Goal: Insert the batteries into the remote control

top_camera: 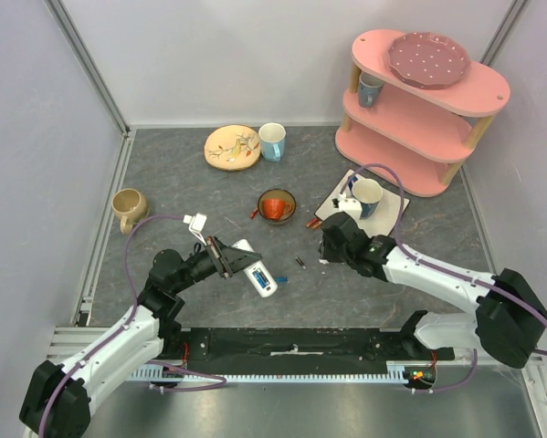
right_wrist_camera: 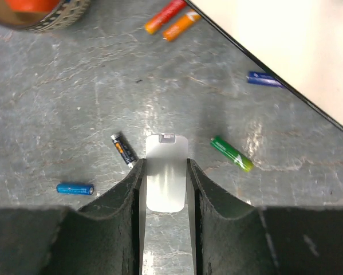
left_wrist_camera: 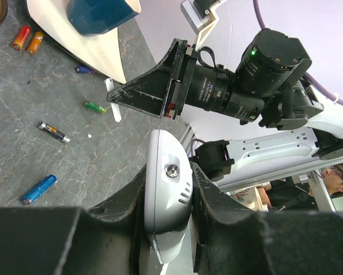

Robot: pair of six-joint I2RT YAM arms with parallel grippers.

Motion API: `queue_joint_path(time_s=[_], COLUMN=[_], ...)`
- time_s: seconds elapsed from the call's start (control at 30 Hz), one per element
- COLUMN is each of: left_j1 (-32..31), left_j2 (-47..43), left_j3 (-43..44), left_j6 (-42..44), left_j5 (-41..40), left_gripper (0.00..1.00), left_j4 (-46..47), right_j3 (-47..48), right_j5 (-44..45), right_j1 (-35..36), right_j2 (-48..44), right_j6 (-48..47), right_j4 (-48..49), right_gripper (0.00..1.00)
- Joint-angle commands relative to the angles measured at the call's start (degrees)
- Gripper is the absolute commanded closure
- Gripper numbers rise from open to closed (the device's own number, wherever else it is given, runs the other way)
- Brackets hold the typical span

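The left end effector [left_wrist_camera: 168, 172] clamps the remote [left_wrist_camera: 166, 217], steadying it for loading; the right end effector [right_wrist_camera: 165, 166] pinches the cover [right_wrist_camera: 166, 192], batteries [right_wrist_camera: 232, 153] scattered ahead.

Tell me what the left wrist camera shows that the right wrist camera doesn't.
Only the left wrist view: the remote clamped in the left hand, and the right arm seen from outside. Only the right wrist view: the flat face of the white cover, pinched in the right hand. Both: lying loose on the grey table, a blue battery, a black battery, a green battery and two orange batteries.
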Motion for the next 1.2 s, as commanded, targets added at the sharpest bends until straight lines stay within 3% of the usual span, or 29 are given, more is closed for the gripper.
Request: queue_joint_path(time_s=[0.0, 0.13, 0.2, 0.3, 0.43, 0.73, 0.93, 1.17], left_j1=[0.4, 0.4, 0.4, 0.4, 0.4, 0.4, 0.4, 0.4], left_j2=[0.5, 1.5, 1.7, 2.0, 2.3, 2.7, 2.3, 2.2], left_j3=[0.0, -0.2, -0.2, -0.2, -0.4, -0.5, -0.6, -0.7], left_j6=[0.5, 0.0, 0.0, 0.0, 0.0, -0.3, -0.3, -0.3], left_j5=[1.0, 1.3, 1.6, 1.5, 1.5, 1.9, 2.2, 2.5], left_gripper=[0.98, 0.98, 0.98, 0.98, 0.98, 0.98, 0.98, 0.98], left_j4=[5.0, 6.5, 6.7, 6.8, 7.0, 7.9, 7.4, 7.6], right_j3=[-2.9, -4.6, -5.2, -5.5, -1.8, 1.5, 1.8, 2.9], right_j5=[5.1, 7.6, 10.8, 15.9, 18.3, 16.3, 15.5, 14.9], right_j1=[-0.9, -0.9, -0.4, 1.2, 3.2, 6.3, 7.1, 7.1], right_j2=[-3.8, -4.8, -5.1, -4.8, -1.3, 7.6, 9.7, 10.7], right_j6=[15.1, 26.2, 36.7, 50.6, 59.4, 64.6, 64.5, 61.2], right_j4=[0.8, 0.2, -2.0, -9.5, -18.7, -18.5, -16.5, -15.5], right_gripper=[1.00, 1.00, 1.00, 1.00, 0.98, 0.92, 0.80, 0.58])
